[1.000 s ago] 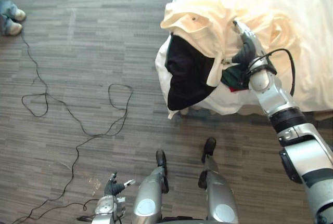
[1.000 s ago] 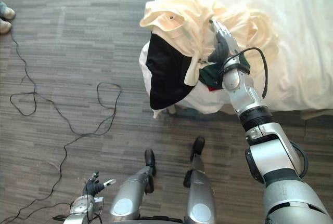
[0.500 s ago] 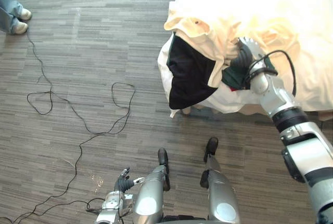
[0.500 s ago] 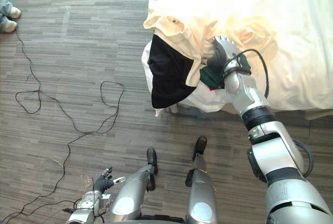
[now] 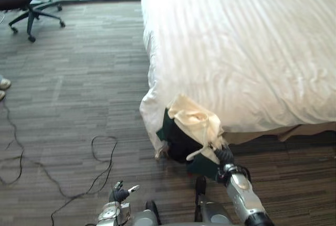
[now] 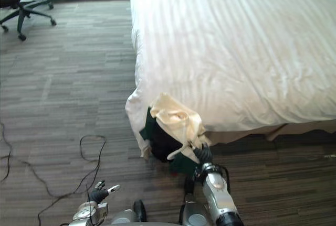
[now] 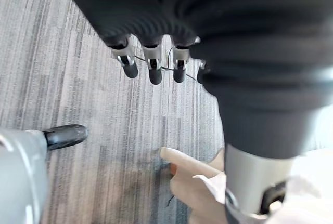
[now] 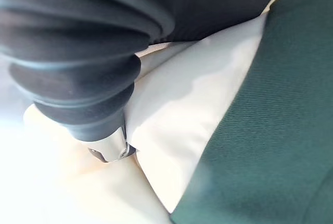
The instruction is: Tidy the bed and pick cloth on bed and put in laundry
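Clothes at bed corner, floor alongside

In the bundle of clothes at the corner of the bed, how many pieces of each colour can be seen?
Cream cloth: 1
Black cloth: 1
Dark green cloth: 1
Total: 3, bundled together at the right robot hand.

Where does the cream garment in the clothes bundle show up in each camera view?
Left eye view: cream garment, lower centre, hanging off the bed corner.
Right eye view: cream garment, lower centre, slightly further left.
Left wrist view: probably the cream fold past the left hand.
Right wrist view: cream garment against dark green fabric.
Shared landmark: corner of the white bed cover.
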You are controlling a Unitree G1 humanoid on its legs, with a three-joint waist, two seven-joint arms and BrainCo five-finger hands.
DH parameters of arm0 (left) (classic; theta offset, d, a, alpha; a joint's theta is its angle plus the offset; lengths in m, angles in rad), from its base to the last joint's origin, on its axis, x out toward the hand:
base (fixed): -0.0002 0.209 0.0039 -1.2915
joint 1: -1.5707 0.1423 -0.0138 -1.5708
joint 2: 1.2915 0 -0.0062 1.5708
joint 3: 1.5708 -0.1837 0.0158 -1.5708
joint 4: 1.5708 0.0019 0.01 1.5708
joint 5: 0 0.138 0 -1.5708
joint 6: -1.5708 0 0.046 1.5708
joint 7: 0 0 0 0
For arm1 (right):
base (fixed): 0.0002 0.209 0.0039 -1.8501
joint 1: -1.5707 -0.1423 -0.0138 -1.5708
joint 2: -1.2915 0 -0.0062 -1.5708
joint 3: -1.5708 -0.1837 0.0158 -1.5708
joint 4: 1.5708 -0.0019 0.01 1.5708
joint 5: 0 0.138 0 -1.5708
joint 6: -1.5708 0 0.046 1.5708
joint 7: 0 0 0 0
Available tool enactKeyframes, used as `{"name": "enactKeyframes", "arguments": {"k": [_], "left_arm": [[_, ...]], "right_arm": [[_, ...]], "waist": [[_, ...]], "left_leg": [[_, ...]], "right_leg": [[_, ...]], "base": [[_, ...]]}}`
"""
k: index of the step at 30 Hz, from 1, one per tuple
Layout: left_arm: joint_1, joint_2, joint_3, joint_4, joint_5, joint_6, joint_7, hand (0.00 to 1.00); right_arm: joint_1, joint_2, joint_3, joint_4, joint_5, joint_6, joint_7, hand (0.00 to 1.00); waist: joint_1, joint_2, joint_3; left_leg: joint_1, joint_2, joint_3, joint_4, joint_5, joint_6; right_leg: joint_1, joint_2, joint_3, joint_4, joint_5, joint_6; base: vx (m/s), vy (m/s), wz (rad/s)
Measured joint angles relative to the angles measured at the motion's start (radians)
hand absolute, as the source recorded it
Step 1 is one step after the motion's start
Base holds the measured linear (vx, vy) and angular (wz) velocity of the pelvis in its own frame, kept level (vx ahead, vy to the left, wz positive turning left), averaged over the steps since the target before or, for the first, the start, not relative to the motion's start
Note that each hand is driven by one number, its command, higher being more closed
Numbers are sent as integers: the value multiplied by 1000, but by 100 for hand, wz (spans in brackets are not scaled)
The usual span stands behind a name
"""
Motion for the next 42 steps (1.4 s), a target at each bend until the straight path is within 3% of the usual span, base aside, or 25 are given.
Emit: {"name": "enactKeyframes", "arguments": {"k": [6, 27, 30, 31, 32, 33, 34, 37, 39, 40, 41, 42], "left_arm": [[15, -4, 0, -1, -78, 0, 4, 0], [98, -42, -59, -1, -80, 13, -16, 0], [89, -57, -104, -6, -78, 10, -12, 0], [84, -56, -123, -15, -76, 4, -7, 0], [67, -39, -132, -25, -77, 3, 4, 0], [66, -40, -133, -36, -81, 0, 9, 0], [73, -47, -135, -63, -98, -2, 13, 0], [103, -88, -140, -147, -92, -6, 56, 0], [117, -99, -141, -207, -81, -12, 71, 0], [119, -103, -138, -238, -83, -29, 80, 0], [118, -110, -134, -247, -83, -35, 85, 0], [115, -108, -128, -248, -97, -39, 97, 0]], "right_arm": [[65, 20, -47, 135, -41, 10, -18, 100], [181, 68, -152, 168, -34, 28, -39, 100], [185, 66, -150, 168, -45, 27, -42, 100], [190, 68, -146, 168, -49, 28, -44, 100], [189, 67, -127, 170, -50, 27, -44, 100], [179, 67, -118, 171, -50, 27, -46, 100], [158, 53, -105, 172, -49, 24, -48, 100], [78, 33, -69, 175, -40, 14, -59, 100], [55, 34, -54, 175, -37, 4, -65, 100], [48, 33, -52, 167, -35, -6, -75, 100], [46, 31, -54, 161, -31, -11, -82, 100], [17, 35, -51, 161, -29, -18, -99, 100]], "waist": [[1, 5, -18], [1, -2, -56], [-13, 11, -50], [-28, 16, -46], [-30, -5, -50], [-20, -11, -56], [6, 3, -55], [18, 49, -49], [32, 51, -37], [31, 37, -28], [34, 42, -31], [48, 58, -29]], "left_leg": [[62, 2, 27, -18, -1, -1], [93, -2, -51, -26, -1, -3], [66, -3, -125, -19, 8, 3], [34, -7, -195, -8, 15, 11], [1, -30, -267, -5, 37, 8], [-5, -33, -286, -19, 50, 9], [-30, -30, -324, -30, 69, 5], [-103, -37, -436, -34, 118, 4], [-153, -70, -412, 11, 161, 55], [-166, -82, -299, 20, 175, 145], [-167, -72, -190, 38, 146, 173], [-176, -31, -21, 63, 110, 174]], "right_leg": [[38, 10, 21, 0, -3, -3], [108, -7, -58, 5, -32, 1], [64, -14, -44, 145, -121, -1], [32, -2, 95, 247, -216, -21], [13, 0, 182, 301, -276, 12], [0, -2, 170, 320, -284, 8], [-8, -7, 131, 324, -286, 6], [6, -32, -1, 308, -288, 6], [60, -62, -103, 290, -317, 12], [109, -79, -152, 255, -327, 5], [124, -81, -202, 250, -323, -1], [149, -82, -266, 260, -333, -4]], "base": [[-19, -16, -11], [-14, -10, 10], [-13, -10, 67], [21, -26, 174], [34, -28, 171], [28, -71, 140], [-3, -75, 106], [-25, -42, 130], [-44, -5, 191], [-44, 27, 196], [-41, 44, 220], [-26, 40, 171]]}}
